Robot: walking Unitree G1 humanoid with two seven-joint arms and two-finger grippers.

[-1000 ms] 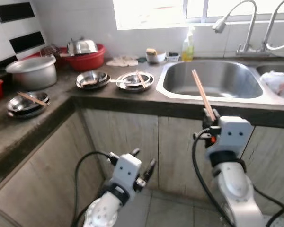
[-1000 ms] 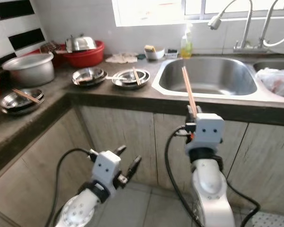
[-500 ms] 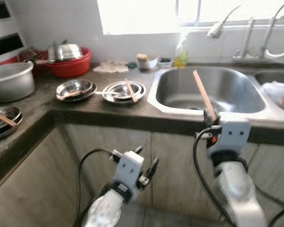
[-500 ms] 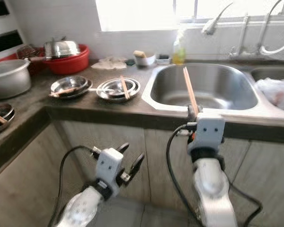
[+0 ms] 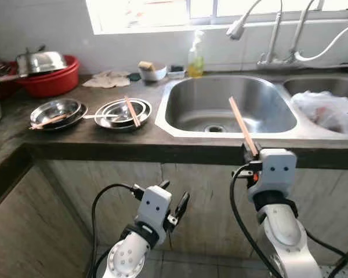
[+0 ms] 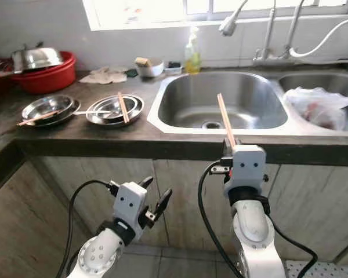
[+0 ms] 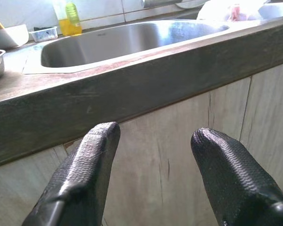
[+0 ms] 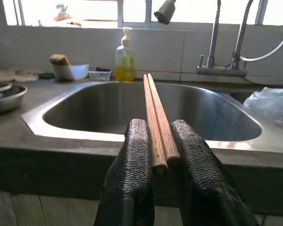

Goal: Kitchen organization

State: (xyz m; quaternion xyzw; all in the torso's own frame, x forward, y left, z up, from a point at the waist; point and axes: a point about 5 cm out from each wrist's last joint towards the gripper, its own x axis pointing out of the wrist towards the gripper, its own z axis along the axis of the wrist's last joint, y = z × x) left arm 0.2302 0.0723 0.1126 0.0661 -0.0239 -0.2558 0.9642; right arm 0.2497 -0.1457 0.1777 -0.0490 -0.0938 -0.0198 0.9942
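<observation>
At the 9 o'clock edge of the surface (image 5: 75,136) stands a red basin (image 5: 49,81) holding a steel lid. Toward 10 o'clock lie two stacks of steel bowls: the left stack (image 5: 57,112) carries a pair of chopsticks, and the right stack (image 5: 123,112) carries a chopstick pair (image 5: 131,111) across its rim.

The left end effector (image 5: 173,209) hangs low at 7 o'clock, in front of the cabinet doors. Its fingers (image 7: 82,174) are spread wide and hold nothing.

At 12 o'clock is the sink basin (image 5: 229,110), with a soap bottle (image 5: 195,56) and faucet (image 5: 261,29) behind it.

The right end effector (image 6: 227,146) is raised just short of the surface edge, pinched closed on a pair of chopsticks (image 8: 158,120). The sticks point up and away over the basin.

At 2 o'clock a plastic bag (image 5: 325,110) sits in the second basin.

Risk assessment: the grip sits at the extreme lower ends of the sticks. Any jolt could pivot or separate them, dropping one into the basin or onto the floor. Advancing at this height could strike the surface edge.
</observation>
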